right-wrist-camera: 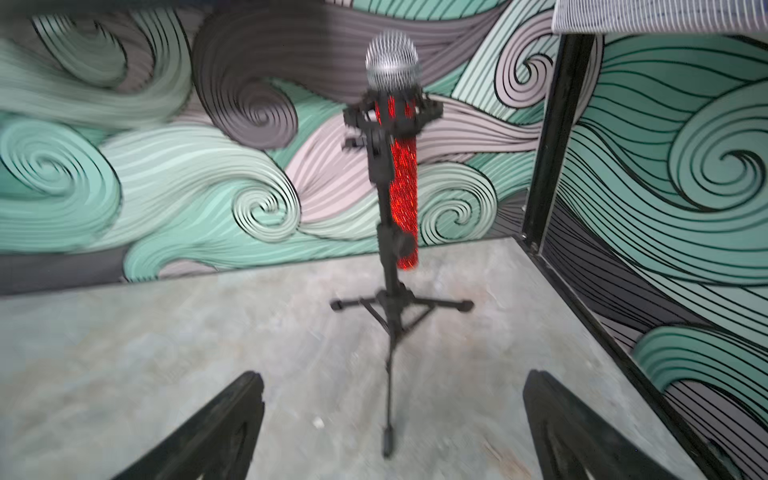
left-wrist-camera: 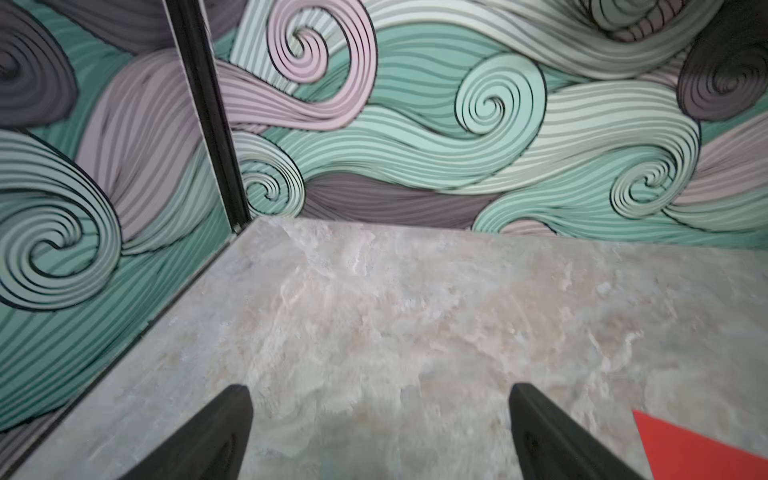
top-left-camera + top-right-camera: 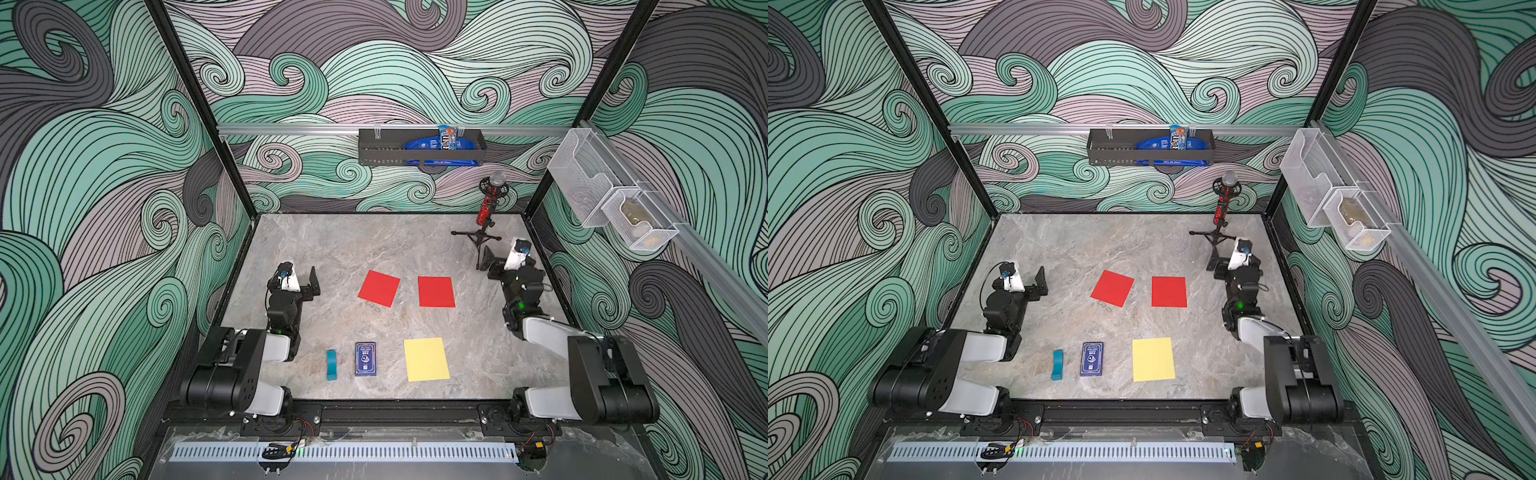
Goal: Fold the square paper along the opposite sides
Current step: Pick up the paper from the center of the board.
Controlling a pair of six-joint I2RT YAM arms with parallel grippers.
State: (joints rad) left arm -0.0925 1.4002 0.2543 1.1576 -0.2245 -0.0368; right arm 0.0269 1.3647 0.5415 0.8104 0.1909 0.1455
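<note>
— Paper first: which sheet is it, and where does it lie from the blue card box [image 3: 365, 358]?

— Three sheets lie flat on the bench [image 3: 353, 245]. The yellow sheet [image 3: 426, 359] sits just beside the box, on the side toward the right arm [image 3: 521, 286]. Two red ones lie beyond the box, toward the back wall: a tilted red sheet [image 3: 379, 288] and, near it but apart, a straight red sheet [image 3: 436, 291]. All look roughly square, smooth and uncreased. I cannot tell which one is meant.

— Why do the arms stand so wide apart?

— My guess is to keep the sheets uncovered and within reach of both. The left arm [image 3: 282, 307] is well off the box on one side. The right arm is well off on the other, by the microphone stand [image 3: 484, 232]. The left jaws and right jaws both gape wide, holding nothing.

— So no fold is made yet?

— None that I see. Thin paper lying flat on stone looks hard to lift by an edge.
</note>
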